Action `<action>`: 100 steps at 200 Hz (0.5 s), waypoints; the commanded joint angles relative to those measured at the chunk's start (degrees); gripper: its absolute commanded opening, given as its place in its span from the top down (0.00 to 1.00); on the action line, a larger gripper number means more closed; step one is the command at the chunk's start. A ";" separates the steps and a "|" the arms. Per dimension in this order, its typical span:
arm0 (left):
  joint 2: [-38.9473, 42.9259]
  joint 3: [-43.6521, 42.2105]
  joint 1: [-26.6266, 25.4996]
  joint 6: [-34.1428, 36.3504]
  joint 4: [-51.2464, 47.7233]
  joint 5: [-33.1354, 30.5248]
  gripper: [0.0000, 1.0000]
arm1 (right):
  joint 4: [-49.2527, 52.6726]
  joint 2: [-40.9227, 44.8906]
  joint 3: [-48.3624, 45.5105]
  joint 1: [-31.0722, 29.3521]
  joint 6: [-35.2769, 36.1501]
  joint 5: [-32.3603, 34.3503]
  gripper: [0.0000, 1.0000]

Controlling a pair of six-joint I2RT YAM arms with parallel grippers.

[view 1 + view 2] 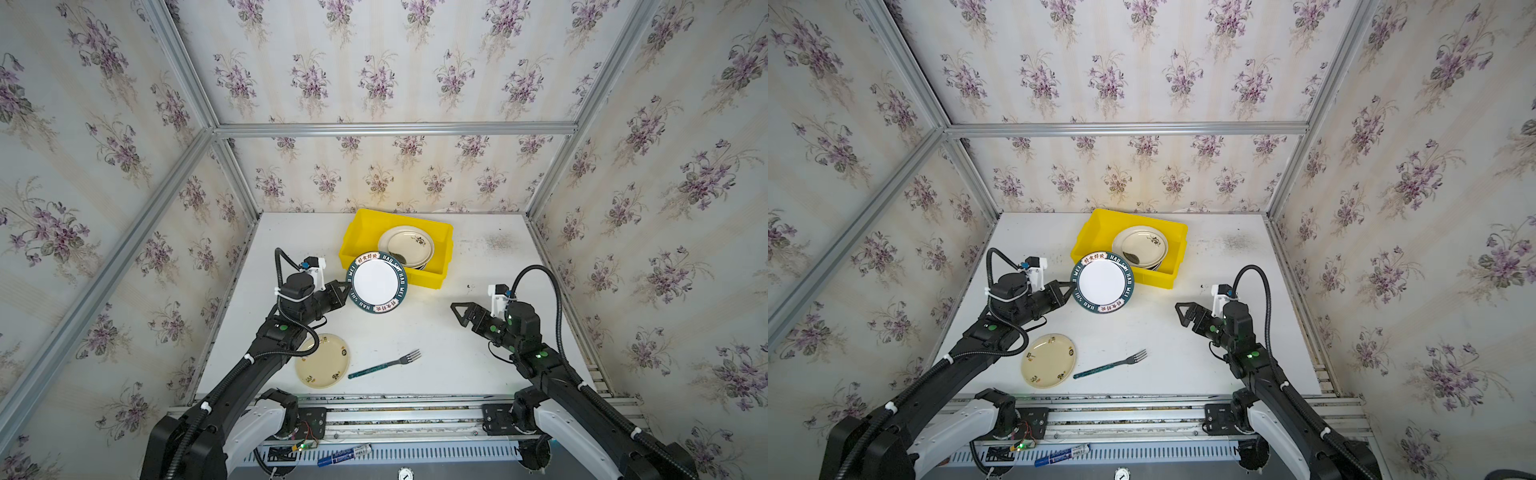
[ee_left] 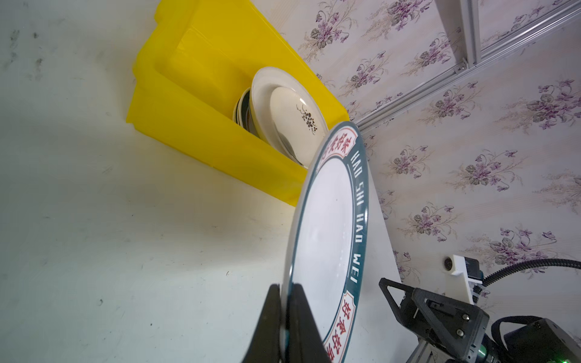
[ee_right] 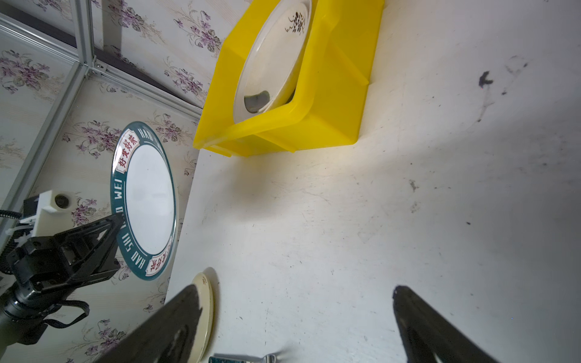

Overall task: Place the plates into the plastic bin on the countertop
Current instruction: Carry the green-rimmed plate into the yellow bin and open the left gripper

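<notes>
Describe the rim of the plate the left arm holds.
Plate rim: dark teal, white lettering, red-character panels; clearest in a top view.

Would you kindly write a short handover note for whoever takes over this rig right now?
Left gripper: shut on the rim of the teal-rimmed plate, lifted clear of the countertop at the near edge of the yellow bin.
Right gripper: open and empty, over the countertop's right side.
Done: a stack of plates lies in the bin, with a flowered cream one on top.
Left: put the held plate in the bin, then the cream plate lying by the left arm. The fork beside it is not part of the job.
</notes>
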State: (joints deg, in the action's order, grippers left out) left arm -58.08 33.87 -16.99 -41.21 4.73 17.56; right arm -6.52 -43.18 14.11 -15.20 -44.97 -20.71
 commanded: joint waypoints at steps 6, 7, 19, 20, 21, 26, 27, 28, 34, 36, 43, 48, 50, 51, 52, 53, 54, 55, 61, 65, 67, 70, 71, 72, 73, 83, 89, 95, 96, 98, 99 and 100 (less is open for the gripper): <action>-3.13 4.04 -0.75 -1.56 3.48 -1.58 1.00 | -0.07 0.81 -0.37 0.00 0.85 0.36 0.02; -3.29 4.16 -0.80 -1.62 3.59 -1.57 1.00 | -0.07 0.86 -0.39 0.00 0.85 0.34 0.02; -5.11 6.16 -1.15 -2.02 5.19 -1.73 1.00 | 0.00 1.53 -0.79 0.00 0.68 0.23 0.02; -5.33 6.36 -1.17 -2.02 5.20 -1.73 1.00 | 0.01 1.57 -0.77 0.00 0.68 0.18 0.02; -5.53 6.59 -1.19 -1.98 5.20 -1.74 1.00 | 0.01 1.63 -0.85 0.00 0.68 0.21 0.02; -6.74 7.53 -1.32 -1.94 5.30 -1.95 1.00 | 0.17 1.90 -0.99 0.00 0.67 0.16 0.02; -6.85 7.75 -1.35 -1.90 5.29 -2.02 1.00 | 0.23 2.02 -0.96 0.00 0.67 0.19 0.02; -7.12 7.99 -1.41 -1.88 5.29 -2.06 1.00 | 0.30 2.12 -1.03 0.00 0.67 0.17 0.02; -8.55 9.52 -1.57 -1.71 5.28 -2.18 1.00 | 0.80 2.54 -1.08 0.00 0.82 0.24 0.02; -9.02 10.00 -1.62 -1.69 5.22 -2.25 1.00 | 0.98 2.79 -1.05 0.00 0.91 0.23 0.02; -10.71 11.87 -1.70 -1.68 5.29 -2.27 1.00 | 1.64 3.51 -1.02 0.00 1.25 0.38 0.02; -11.85 13.16 -1.73 -1.68 5.29 -2.23 1.00 | 2.31 4.06 -1.01 0.00 1.52 0.53 0.02; -11.94 13.73 -1.73 -1.68 5.33 -2.19 1.00 | 2.61 4.35 -1.01 0.00 1.65 0.63 0.02; -12.92 13.97 -1.73 -1.72 5.31 -2.19 1.00 | 2.77 4.43 -0.97 0.00 1.73 0.70 0.02; -13.54 14.22 -1.73 -1.70 5.34 -2.18 1.00 | 2.93 4.60 -0.99 0.00 1.78 0.73 0.02; -13.98 14.35 -1.73 -1.60 5.40 -2.18 1.00 | 3.06 4.68 -0.96 0.04 1.84 0.79 0.02; -14.34 14.67 -1.73 -1.60 5.39 -2.18 1.00 | 3.21 4.82 -0.94 0.02 1.87 0.86 0.02; -14.64 14.92 -1.73 -1.59 5.43 -2.18 1.00 | 3.37 4.92 -0.89 0.01 1.93 0.90 0.02; -16.25 16.43 -1.73 -1.51 5.65 -2.33 1.00 | 4.28 5.82 -0.80 0.00 2.28 1.25 0.02; -17.21 17.42 -1.73 -1.50 5.80 -2.48 1.00 | 4.68 6.23 -0.81 0.00 2.38 1.47 0.02; -17.80 17.87 -1.77 -1.50 5.81 -2.56 1.00 | 5.03 6.50 -0.76 0.00 2.48 1.57 0.02; -18.55 18.61 -1.80 -1.58 5.94 -2.61 1.00 | 5.58 7.01 -0.72 0.00 2.58 1.75 0.02; -18.77 18.83 -1.81 -1.59 5.96 -2.62 1.00 | 5.79 7.16 -0.73 0.00 2.64 1.78 0.02; -19.02 19.07 -1.77 -1.63 5.98 -2.62 1.00 | 5.98 7.33 -0.70 0.00 2.67 1.84 0.02; -19.14 19.32 -1.75 -1.66 6.03 -2.62 1.00 | 6.12 7.46 -0.72 0.00 2.68 1.87 0.02; -21.90 21.72 -1.81 -1.61 6.24 -2.55 1.00 | 7.75 9.17 -0.74 0.00 2.87 2.31 0.02; -23.51 23.29 -1.90 -1.49 6.17 -2.38 1.00 | 8.72 10.22 -0.75 0.00 2.87 2.42 0.02; -25.13 24.92 -2.07 -1.24 6.24 -2.19 1.00 | 9.61 11.27 -0.85 0.00 2.87 2.60 0.02; -25.40 25.14 -2.12 -1.19 6.20 -2.14 1.00 | 9.78 11.45 -0.85 0.00 2.87 2.64 0.02; -25.98 25.64 -2.20 -1.10 6.15 -2.15 1.00 | 10.09 11.80 -0.91 0.00 2.87 2.68 0.02; -26.22 25.90 -2.23 -1.04 6.16 -2.17 1.00 | 10.24 12.02 -0.96 0.00 2.87 2.69 0.02; -26.52 26.16 -2.28 -0.96 6.12 -2.17 1.00 | 10.36 12.17 -1.03 0.00 2.87 2.69 0.02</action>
State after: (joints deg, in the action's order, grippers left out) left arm -80.25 55.40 -18.79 -42.41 7.57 15.11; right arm 0.05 -33.85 12.97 -15.20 -43.40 -19.16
